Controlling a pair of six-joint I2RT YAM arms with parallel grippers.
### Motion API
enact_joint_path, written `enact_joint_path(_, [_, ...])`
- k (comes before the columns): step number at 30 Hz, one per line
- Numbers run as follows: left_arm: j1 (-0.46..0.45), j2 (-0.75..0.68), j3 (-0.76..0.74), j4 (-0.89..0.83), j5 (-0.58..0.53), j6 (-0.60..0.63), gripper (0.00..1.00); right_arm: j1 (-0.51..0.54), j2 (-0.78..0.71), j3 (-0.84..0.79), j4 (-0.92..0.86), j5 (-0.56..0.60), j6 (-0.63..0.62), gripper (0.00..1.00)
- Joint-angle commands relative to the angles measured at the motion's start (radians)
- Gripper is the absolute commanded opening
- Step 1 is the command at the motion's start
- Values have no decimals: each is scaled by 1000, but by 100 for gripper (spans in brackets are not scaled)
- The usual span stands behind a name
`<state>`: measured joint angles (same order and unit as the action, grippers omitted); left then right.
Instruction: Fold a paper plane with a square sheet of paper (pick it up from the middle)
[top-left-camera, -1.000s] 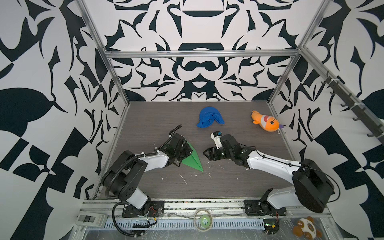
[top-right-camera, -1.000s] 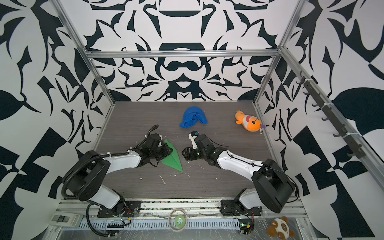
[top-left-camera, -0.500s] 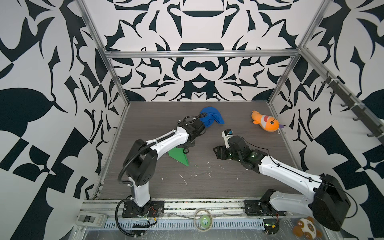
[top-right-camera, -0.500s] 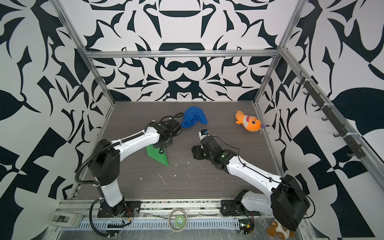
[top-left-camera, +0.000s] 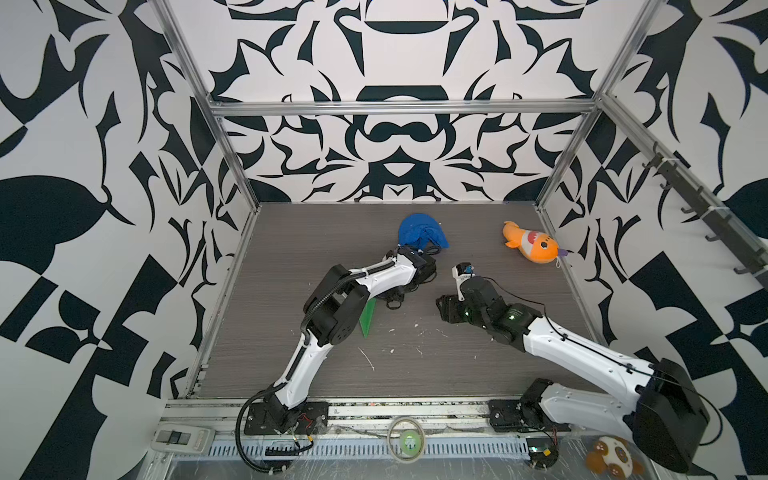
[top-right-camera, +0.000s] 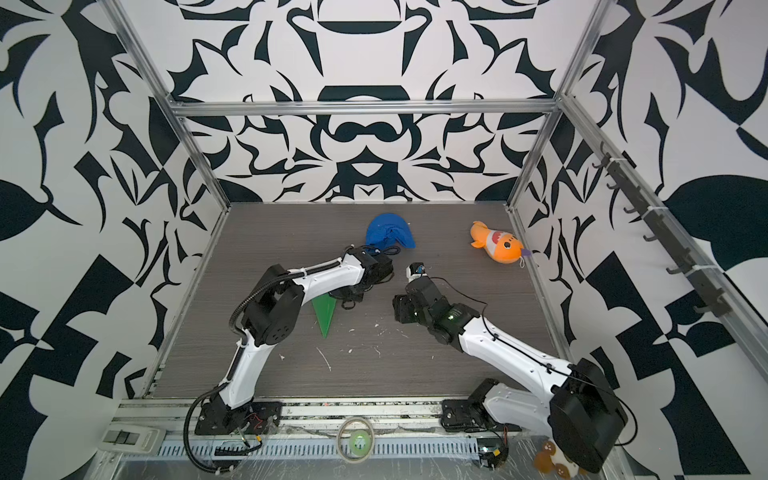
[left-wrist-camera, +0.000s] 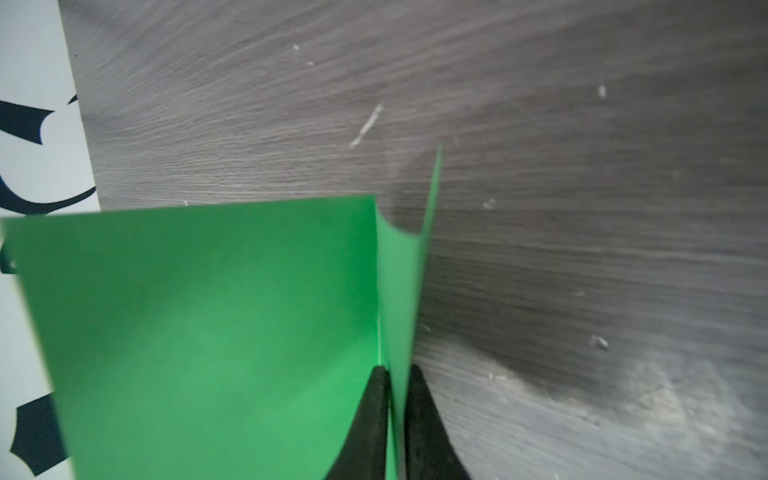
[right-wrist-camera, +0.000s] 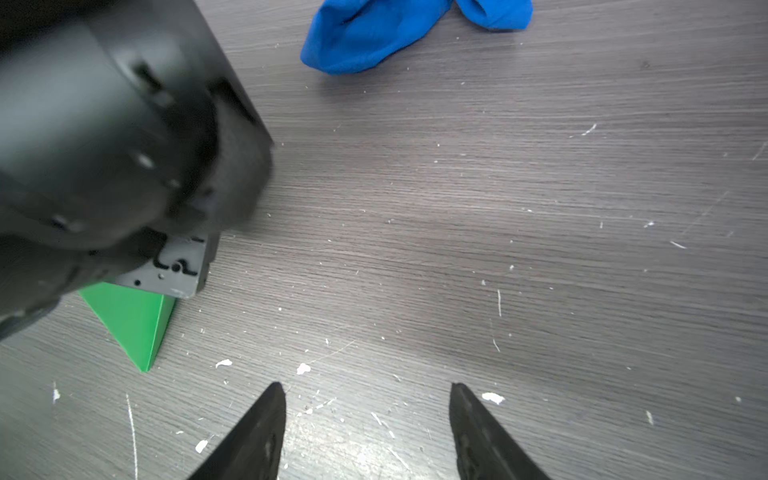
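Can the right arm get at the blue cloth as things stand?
Probably yes: the right gripper is open and empty, bare table lies between it and the blue cloth, though the left gripper, pinching the paper plane, is close beside that path.

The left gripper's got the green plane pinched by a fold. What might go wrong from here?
1. The left gripper pinches only a thin fold of the plane; it may slip out, or the wing may splay open.
2. The plane's nose looks close to the table; moving lower could crumple it.
3. The blue cloth lies close by the left gripper; a swing that way might drag it.
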<state>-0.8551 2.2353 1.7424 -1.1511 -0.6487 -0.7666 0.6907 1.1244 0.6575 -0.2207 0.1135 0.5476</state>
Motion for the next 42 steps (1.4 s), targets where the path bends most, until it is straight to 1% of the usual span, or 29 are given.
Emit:
enact_joint_path(1, [-8,22,25,-46,24,6,15,-3,-23,-8,-5,28,9,66])
enact_joint_path(6, [-12,19,11,11,82,18,20,-3,-29,-16,-5,32,17,65])
enact_joint_path(12, [-13,11,-7,55,130,26,23,-5,-26,-19,-4,32,22,65])
enact_joint_path(15, [-15,-17,-26,83,167,30,23,-6,-22,-18,-5,31,25,65])
enact_joint_path(16, [-16,-32,-35,96,189,30,25,-7,-22,-20,-5,32,27,65])
enact_joint_path(19, [-25,-126,-102,192,294,29,31,-12,-27,-24,-3,30,47,65])
enact_joint_path(24, [-25,-359,-319,486,540,-19,37,-22,-52,-68,50,1,78,65])
enact_joint_path(28, [-25,-507,-455,628,634,-55,43,-28,-57,-92,81,-28,89,65])
enact_joint_path(30, [-24,-568,-515,673,641,-65,45,-28,-52,-97,97,-42,89,65])
enact_joint_path(32, [-19,-629,-580,707,627,-71,46,-29,-38,-96,113,-69,86,65])
enact_joint_path(37, [6,-769,-764,784,535,-98,44,-29,30,-83,160,-156,78,65])
enact_joint_path(40, [16,-800,-838,833,518,-99,41,-29,81,-66,180,-193,79,65])
enact_joint_path(42, [23,-789,-857,843,521,-105,38,-29,113,-57,196,-214,82,65])
